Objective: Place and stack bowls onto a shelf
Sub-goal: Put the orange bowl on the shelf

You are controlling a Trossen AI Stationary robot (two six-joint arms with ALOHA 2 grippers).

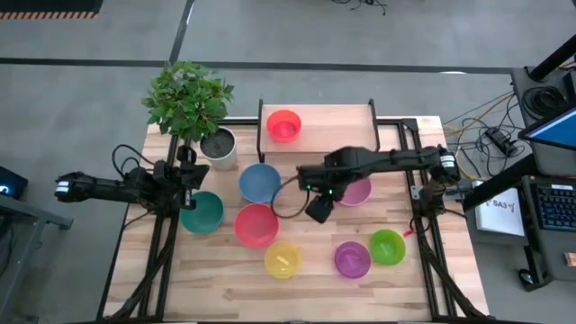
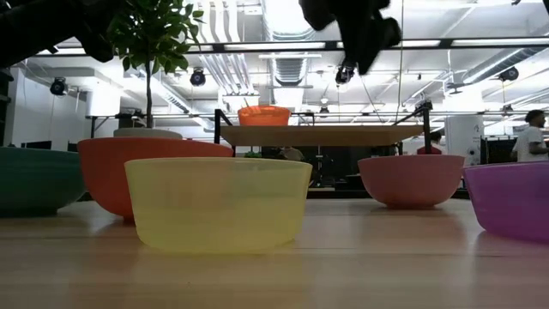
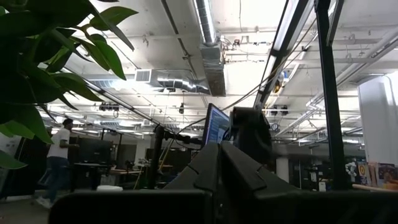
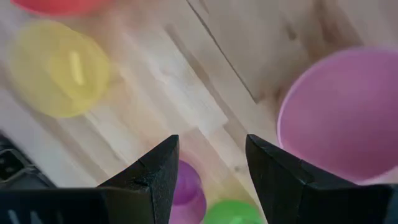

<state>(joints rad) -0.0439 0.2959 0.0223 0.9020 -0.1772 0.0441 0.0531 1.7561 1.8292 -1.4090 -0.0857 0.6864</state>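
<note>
The shelf (image 1: 342, 117) stands at the table's far edge with the orange bowl (image 1: 283, 125) on its wooden top, also in the low view (image 2: 264, 115). On the table sit the blue bowl (image 1: 259, 183), teal bowl (image 1: 202, 212), red bowl (image 1: 256, 225), yellow bowl (image 1: 282, 259), purple bowl (image 1: 351, 259), green bowl (image 1: 387, 246) and pink bowl (image 1: 355, 193). My right gripper (image 4: 211, 155) hangs open and empty above the table between the red and pink bowls (image 1: 317, 211). My left gripper (image 1: 184, 175) waits shut near the plant pot, well above the table.
A white pot with a leafy plant (image 1: 216, 144) stands at the table's far left, next to my left gripper. Bare wood lies along the near edge (image 1: 225, 297) and between the yellow and pink bowls (image 4: 186, 81). A person (image 2: 530, 137) shows in the room behind.
</note>
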